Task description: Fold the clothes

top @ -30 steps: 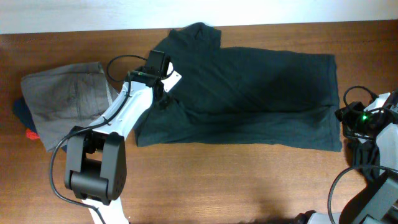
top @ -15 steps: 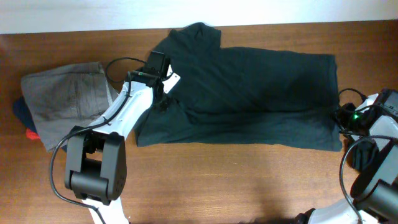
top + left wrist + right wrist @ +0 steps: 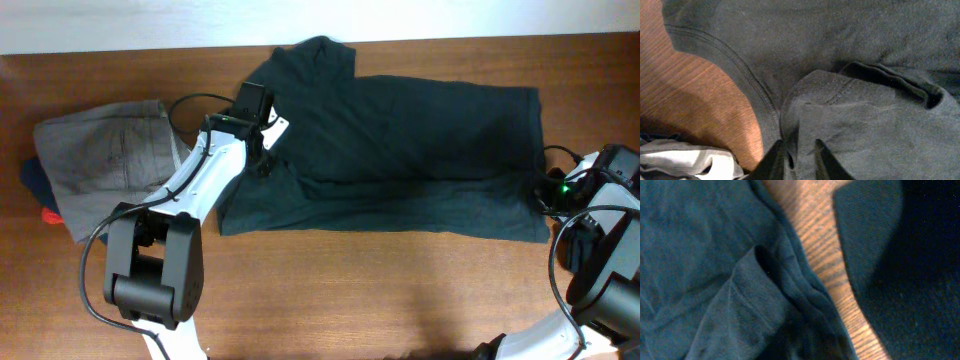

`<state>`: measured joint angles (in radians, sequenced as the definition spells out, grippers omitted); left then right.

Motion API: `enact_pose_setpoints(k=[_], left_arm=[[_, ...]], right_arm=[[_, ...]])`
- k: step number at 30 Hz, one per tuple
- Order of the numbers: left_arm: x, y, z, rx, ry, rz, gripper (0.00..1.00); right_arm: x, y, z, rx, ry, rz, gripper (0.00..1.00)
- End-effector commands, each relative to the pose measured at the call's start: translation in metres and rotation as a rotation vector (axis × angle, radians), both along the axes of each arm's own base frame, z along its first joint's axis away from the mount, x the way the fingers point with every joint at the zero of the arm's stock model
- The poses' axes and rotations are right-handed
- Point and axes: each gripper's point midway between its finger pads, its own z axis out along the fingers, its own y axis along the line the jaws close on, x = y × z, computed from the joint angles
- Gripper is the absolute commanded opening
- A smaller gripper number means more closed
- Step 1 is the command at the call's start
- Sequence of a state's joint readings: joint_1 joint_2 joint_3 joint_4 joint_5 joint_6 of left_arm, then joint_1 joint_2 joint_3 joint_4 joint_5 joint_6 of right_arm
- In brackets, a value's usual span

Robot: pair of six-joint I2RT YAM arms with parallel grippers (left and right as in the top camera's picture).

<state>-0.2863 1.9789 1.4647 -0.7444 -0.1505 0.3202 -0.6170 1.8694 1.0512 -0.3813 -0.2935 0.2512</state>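
Shirt point(image 3: 400, 140), dark teal, flat on desk point(image 3: 350, 290) w/ lengthwise fold; L claw point(image 3: 796, 150) part open above it, R claw point(image 3: 548, 190) can't tell

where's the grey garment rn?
Overhead view: the grey garment lies at the left end of the table, right beside the left arm, with the dark shirt beyond that arm.

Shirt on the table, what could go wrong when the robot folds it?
1. The left jaws might pinch only a small fold of the shirt; it may slip out when lifted.
2. By the right jaws, the shirt's edge is bunched in layers, so they might grab just one.
3. The grey clothes lie near the shirt's left end; a wide pull could catch and drag them.
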Motion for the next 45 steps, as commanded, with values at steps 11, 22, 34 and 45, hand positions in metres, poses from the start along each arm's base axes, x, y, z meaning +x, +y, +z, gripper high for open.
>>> enact_pose_setpoints(k=[11, 22, 34, 45], left_arm=[[0.008, 0.03, 0.0, -0.001, -0.002, 0.082, 0.11], [0.008, 0.032, 0.0, -0.015, 0.0, 0.105, 0.06], [-0.021, -0.006, 0.0, -0.243, 0.174, 0.098, 0.38], [-0.035, -0.003, -0.055, -0.221, 0.311, 0.179, 0.24]], right_arm=[[-0.007, -0.041, 0.026, -0.054, -0.016, -0.085, 0.04], [-0.013, -0.045, 0.028, -0.029, -0.012, -0.101, 0.04], [-0.009, -0.033, 0.046, 0.036, -0.038, -0.072, 0.44], [-0.018, -0.019, 0.104, 0.017, -0.08, -0.059, 0.45]])
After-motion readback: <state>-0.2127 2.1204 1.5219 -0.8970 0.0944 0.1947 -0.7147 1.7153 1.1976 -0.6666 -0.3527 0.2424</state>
